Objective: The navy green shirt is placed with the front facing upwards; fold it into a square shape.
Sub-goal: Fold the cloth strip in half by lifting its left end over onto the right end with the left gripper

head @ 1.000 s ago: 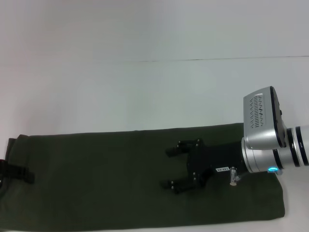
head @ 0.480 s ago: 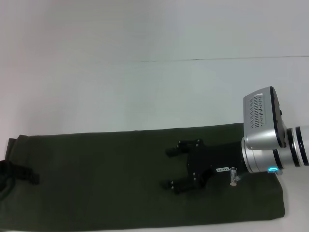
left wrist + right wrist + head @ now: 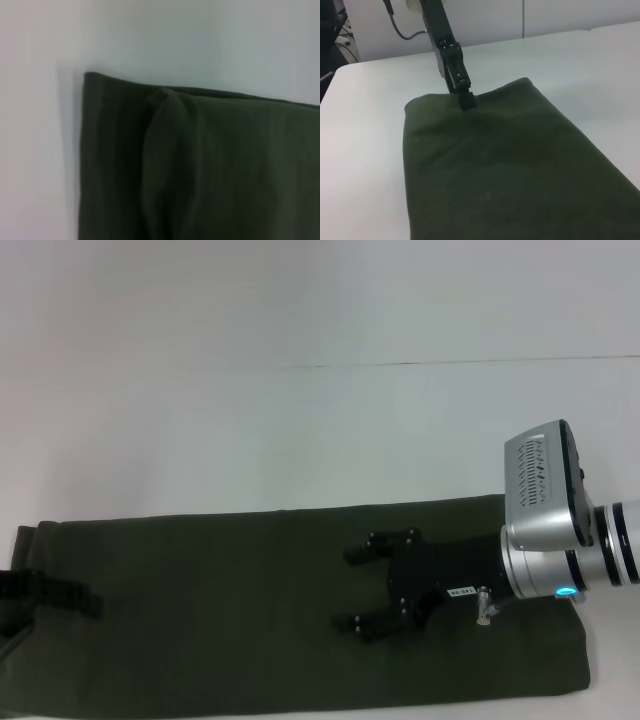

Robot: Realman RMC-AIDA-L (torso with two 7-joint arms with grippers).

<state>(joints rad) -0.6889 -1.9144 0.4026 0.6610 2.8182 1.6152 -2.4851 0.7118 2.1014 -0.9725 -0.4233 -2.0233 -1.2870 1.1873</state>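
The right arm (image 3: 560,540) is silver with a cyan light, its tool (image 3: 365,587) black.

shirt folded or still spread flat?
Folded: the navy green shirt is a long narrow band on the table, with no sleeves, collar or print showing. Not yet a square.

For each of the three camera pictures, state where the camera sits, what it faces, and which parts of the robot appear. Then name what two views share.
Head view: from above, facing forward and down at the dark olive-green folded shirt on the white table; open right gripper over it, left gripper at its left end.
Left wrist view: over the shirt's end; no robot parts.
Right wrist view: along the shirt toward the left gripper.
Shared: all show the shirt.
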